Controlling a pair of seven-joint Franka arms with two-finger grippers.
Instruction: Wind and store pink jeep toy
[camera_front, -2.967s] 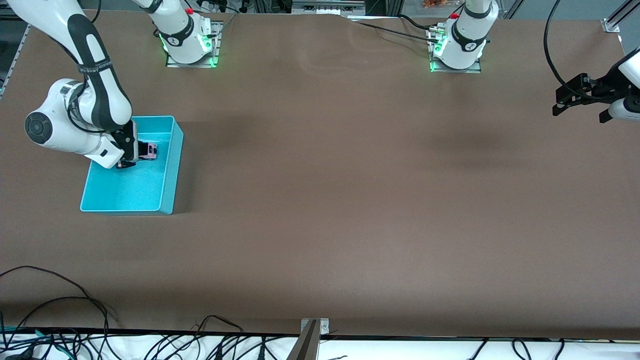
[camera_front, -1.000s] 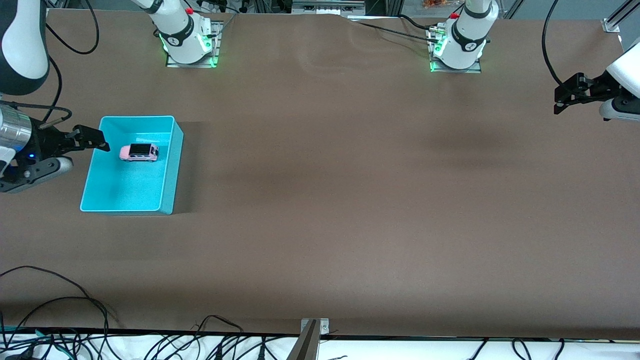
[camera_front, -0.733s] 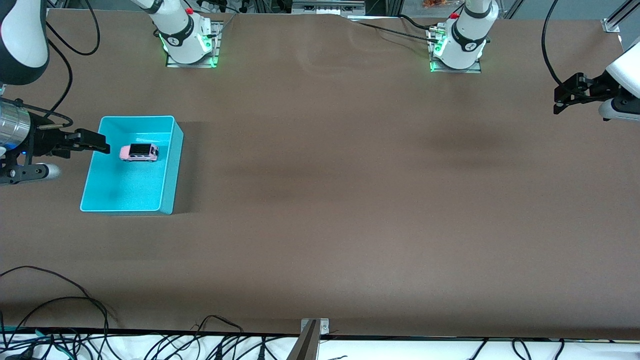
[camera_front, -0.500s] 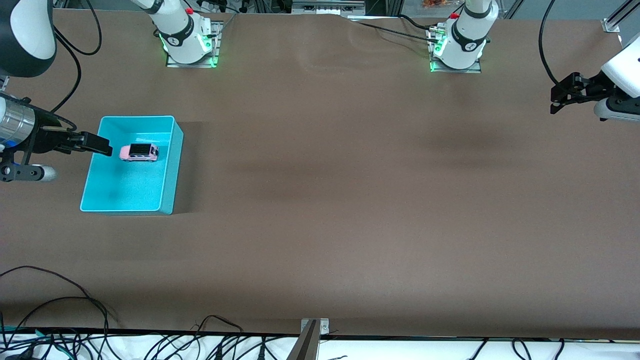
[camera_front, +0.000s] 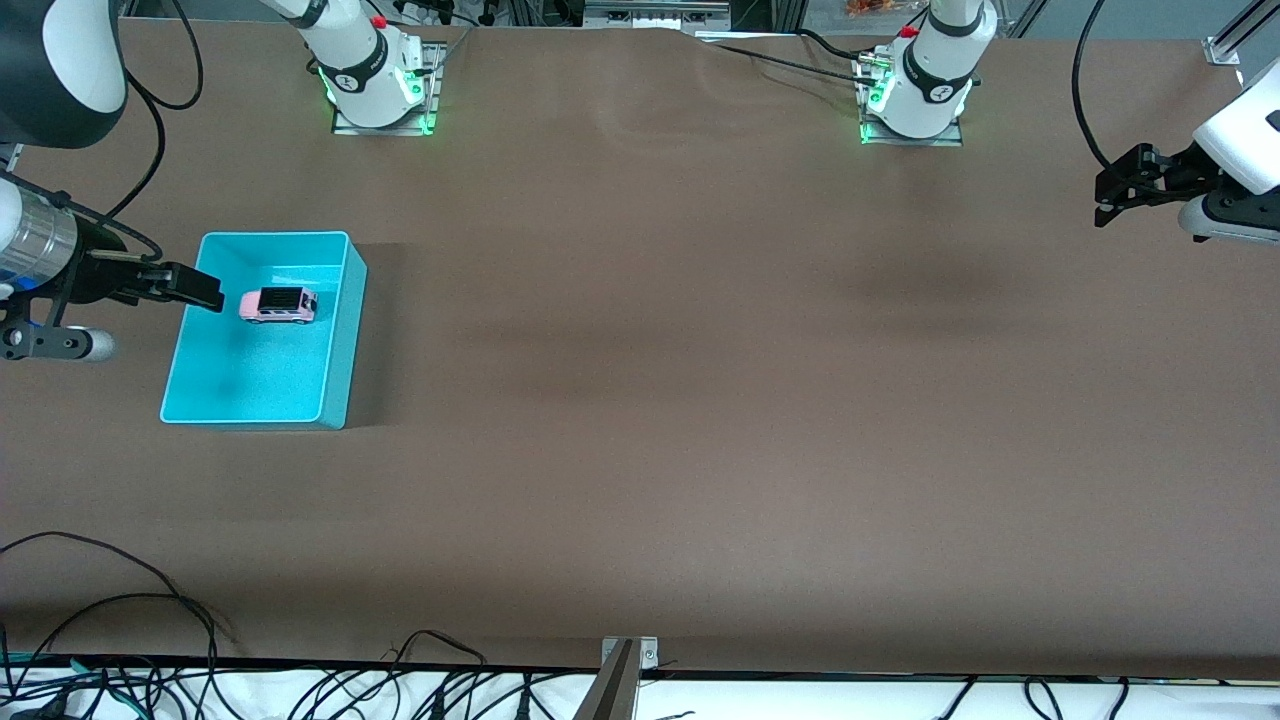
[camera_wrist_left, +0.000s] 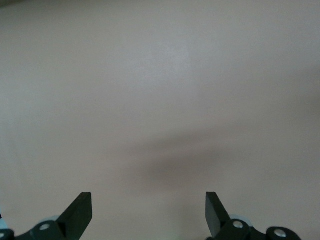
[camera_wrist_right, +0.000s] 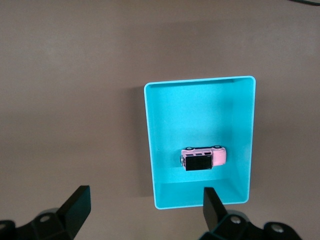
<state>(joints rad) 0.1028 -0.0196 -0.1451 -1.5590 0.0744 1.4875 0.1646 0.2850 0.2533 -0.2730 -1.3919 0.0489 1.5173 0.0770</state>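
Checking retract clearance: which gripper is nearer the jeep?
Right. The right gripper hangs open over the bin's rim, beside the jeep lying inside. The left gripper waits open over bare table at the left arm's end.

I see the pink jeep sitting in the turquoise bin, my right gripper hovering over its edge, empty.

Both arms raised, the left gripper and right gripper spread wide, empty
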